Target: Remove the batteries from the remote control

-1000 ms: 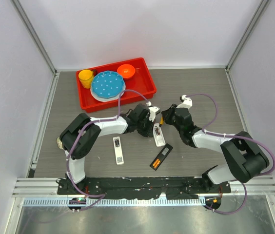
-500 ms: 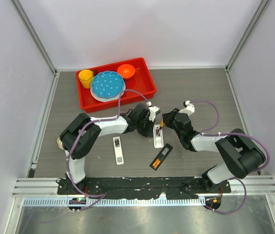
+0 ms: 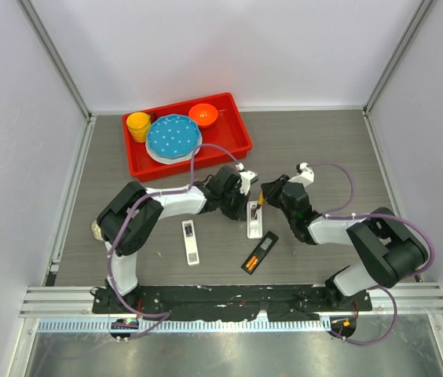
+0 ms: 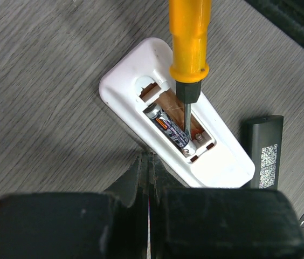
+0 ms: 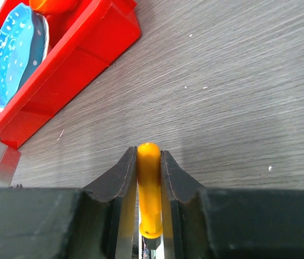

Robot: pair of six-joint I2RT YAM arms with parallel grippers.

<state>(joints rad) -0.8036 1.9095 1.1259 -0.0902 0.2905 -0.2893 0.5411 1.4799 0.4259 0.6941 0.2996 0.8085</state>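
R pincer (image 5: 149, 168) pinching screwdriver (image 4: 190, 38) | tip touching battery (image 4: 167, 127) lying in open remote (image 4: 122, 86) | L pincer (image 4: 148, 164) pressing together, sitting at remote edge

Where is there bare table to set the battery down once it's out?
Widest bare table lies beyond the right arm, between the red tray and the right wall. A smaller strip lies left of the left arm, in front of the tray. Crowded: the centre, where the screwdriver, open white remote and black remote sit between the arms.
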